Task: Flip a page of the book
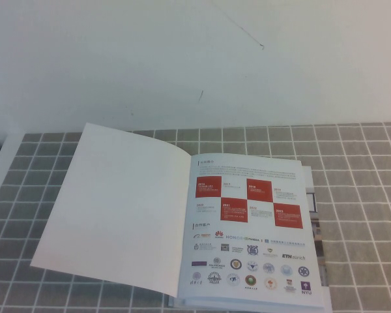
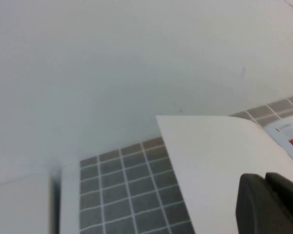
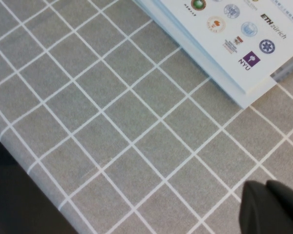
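Observation:
The book [image 1: 251, 228] lies open on the grey checked cloth [image 1: 358, 169]. The page [image 1: 117, 202], plain white side up, is spread out to the left of the spine. The right-hand inner page shows red squares and rows of logos. Neither gripper shows in the high view. In the left wrist view my left gripper [image 2: 266, 183] is shut and empty, well above the level of the white page [image 2: 210, 151]. In the right wrist view my right gripper [image 3: 266, 187] is shut and empty above bare cloth, apart from the book's logo corner [image 3: 234, 34].
A plain white surface [image 1: 182, 59] lies beyond the cloth. Edges of something grey and printed [image 1: 316, 215] stick out under the book's right side. The cloth's edge and a dark drop [image 3: 19, 204] show in the right wrist view.

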Robot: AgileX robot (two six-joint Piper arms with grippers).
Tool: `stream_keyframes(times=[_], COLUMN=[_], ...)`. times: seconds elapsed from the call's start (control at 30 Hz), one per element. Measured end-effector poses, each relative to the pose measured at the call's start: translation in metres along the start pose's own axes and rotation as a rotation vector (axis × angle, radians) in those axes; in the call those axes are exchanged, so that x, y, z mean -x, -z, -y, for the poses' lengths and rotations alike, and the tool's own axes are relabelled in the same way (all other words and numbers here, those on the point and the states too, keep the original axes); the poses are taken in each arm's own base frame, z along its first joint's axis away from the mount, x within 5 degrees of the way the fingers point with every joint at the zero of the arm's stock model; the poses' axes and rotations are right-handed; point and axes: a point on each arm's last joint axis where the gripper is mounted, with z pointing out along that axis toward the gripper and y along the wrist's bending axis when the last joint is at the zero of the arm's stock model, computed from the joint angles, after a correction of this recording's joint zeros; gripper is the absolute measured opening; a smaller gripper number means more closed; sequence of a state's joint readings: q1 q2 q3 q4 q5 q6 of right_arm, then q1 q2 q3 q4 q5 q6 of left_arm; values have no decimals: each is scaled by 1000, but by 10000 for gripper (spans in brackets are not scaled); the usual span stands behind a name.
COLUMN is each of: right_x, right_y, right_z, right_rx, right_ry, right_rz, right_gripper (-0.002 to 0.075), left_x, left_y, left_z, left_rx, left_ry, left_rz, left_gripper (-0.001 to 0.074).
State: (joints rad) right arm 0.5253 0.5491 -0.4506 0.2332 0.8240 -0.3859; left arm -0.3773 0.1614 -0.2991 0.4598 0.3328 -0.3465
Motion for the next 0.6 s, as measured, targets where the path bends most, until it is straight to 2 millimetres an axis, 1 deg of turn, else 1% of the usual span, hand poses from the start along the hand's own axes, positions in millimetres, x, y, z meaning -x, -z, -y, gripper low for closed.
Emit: stream_keyframes(times=[0.13, 0.23, 0.3, 0.5, 0.6], right_x=[0, 0, 0, 0, 0], right_y=[0, 0, 0, 0, 0], right_z=[0, 0, 0, 0, 0], right_rx=[3, 3, 3, 5, 5], right_ry=[-2, -2, -2, -4, -4], right_rz=[0, 0, 0, 0, 0], right_gripper=[-1, -1, -1, -1, -1], left_x=[0, -5, -11, -30, -44], left_y=[11, 19, 22, 16, 8], left_z=[-7, -11, -10, -1, 5], left_rx=[106, 190, 210, 146, 93], left_ry=[16, 51, 106, 252, 220], left_rz=[36, 32, 28, -31, -38], left_gripper=[-4, -4, -4, -4, -4])
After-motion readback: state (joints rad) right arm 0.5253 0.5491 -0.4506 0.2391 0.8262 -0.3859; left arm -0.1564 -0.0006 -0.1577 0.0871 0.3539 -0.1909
